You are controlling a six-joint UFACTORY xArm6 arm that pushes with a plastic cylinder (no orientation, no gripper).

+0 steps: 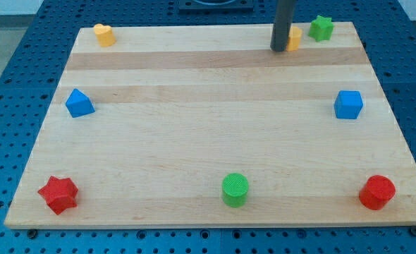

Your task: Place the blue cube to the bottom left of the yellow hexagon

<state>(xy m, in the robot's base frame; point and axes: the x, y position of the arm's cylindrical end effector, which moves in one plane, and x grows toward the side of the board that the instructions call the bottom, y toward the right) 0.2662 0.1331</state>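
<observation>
The blue cube [348, 104] sits near the board's right edge, at mid height. The yellow hexagon [294, 38] lies at the view's top right, partly hidden behind my rod. My tip [279, 49] rests on the board just left of the yellow hexagon, touching or nearly touching it. The blue cube is well below and to the right of the tip.
A green star [321, 27] sits right of the yellow hexagon. A yellow heart [104, 34] is at the top left. A blue triangular block [79, 103] is at the left. A red star [58, 194], green cylinder [235, 189] and red cylinder [376, 192] line the bottom. The wooden board [208, 134] lies on blue pegboard.
</observation>
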